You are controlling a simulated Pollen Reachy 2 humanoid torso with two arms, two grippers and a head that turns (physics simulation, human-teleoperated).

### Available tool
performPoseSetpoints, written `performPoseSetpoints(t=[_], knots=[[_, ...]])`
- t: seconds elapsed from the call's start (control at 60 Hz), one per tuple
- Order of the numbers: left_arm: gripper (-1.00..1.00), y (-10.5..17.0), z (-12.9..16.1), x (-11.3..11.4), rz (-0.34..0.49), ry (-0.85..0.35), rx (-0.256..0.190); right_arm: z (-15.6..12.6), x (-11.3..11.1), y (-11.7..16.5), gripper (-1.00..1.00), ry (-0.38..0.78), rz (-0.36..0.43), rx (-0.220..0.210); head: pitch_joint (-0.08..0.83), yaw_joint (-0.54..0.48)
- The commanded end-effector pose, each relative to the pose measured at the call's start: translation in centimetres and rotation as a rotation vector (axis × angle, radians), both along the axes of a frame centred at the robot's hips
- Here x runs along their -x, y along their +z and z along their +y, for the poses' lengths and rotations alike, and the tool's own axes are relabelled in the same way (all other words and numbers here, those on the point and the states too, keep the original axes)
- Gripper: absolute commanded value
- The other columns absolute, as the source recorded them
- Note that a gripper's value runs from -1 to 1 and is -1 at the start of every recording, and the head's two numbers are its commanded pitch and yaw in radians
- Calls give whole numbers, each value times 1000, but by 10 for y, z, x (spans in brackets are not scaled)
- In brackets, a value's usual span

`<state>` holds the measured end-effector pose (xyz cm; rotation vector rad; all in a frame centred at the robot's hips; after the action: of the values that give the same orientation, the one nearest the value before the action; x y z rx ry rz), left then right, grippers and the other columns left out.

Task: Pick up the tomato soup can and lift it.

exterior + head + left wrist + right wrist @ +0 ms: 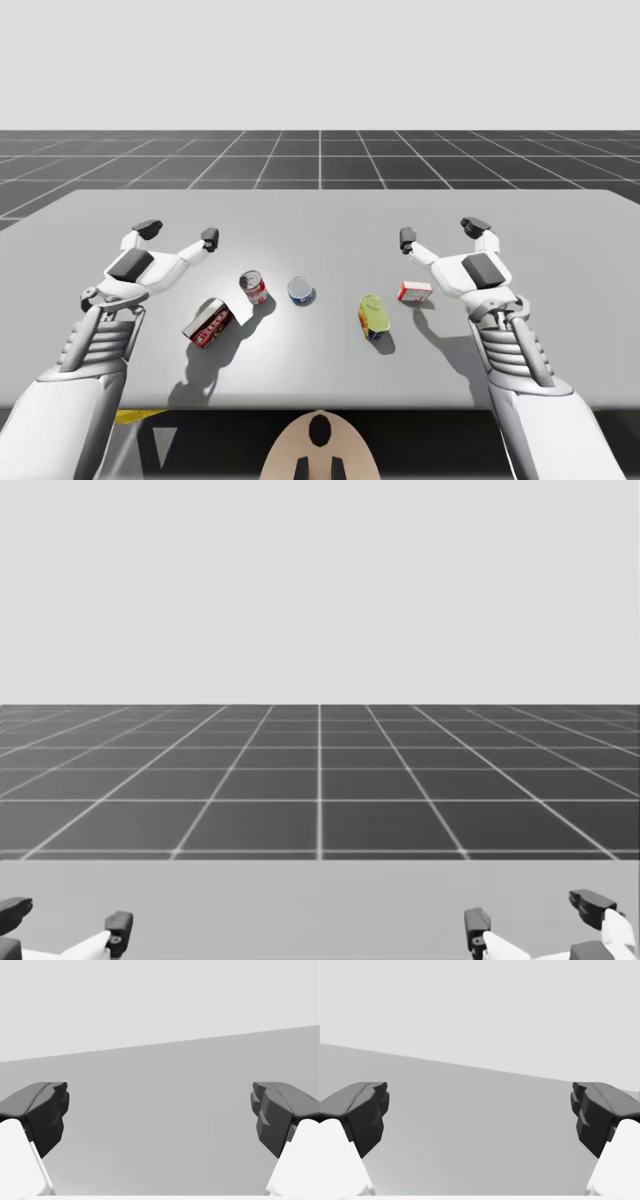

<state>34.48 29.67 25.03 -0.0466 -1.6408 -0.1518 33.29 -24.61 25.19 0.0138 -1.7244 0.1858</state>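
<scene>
You've got the red-and-white tomato soup can (253,286) standing upright on the grey counter (560,330), left of centre, w/ a short blue-and-white can (301,291) just beside it on its right. A red-and-white flat box (208,324) lies near it, front-left. A yellow-green container (373,316) and a small red-and-white box (415,291) sit further right. Your left gripper (178,233) hangs behind-left of the soup can, apart from it, fingers spread wide, nothing btwn them. Your right gripper (440,231) is likewise released, just behind the small box, not touching.
</scene>
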Motion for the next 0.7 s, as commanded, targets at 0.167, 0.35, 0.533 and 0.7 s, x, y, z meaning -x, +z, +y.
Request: performPoseSetpoints(t=[0.167,0.35,0.533,0.7], knots=[[-1000,0,0,0,-1,1,-1,-2,1,3,-1000,4,20,-11,61,-8],[-1000,0,-1,0,-1,1,-2,-2,-1,1,-1000,-12,21,-4,198,6],[-1000,-1,-1,-1,2,-2,-5,-1,-1,0,-1000,-16,24,1,362,31],[-1000,-1,-1,-1,1,-7,-3,-2,-1,1,-1000,-15,22,3,462,62]])
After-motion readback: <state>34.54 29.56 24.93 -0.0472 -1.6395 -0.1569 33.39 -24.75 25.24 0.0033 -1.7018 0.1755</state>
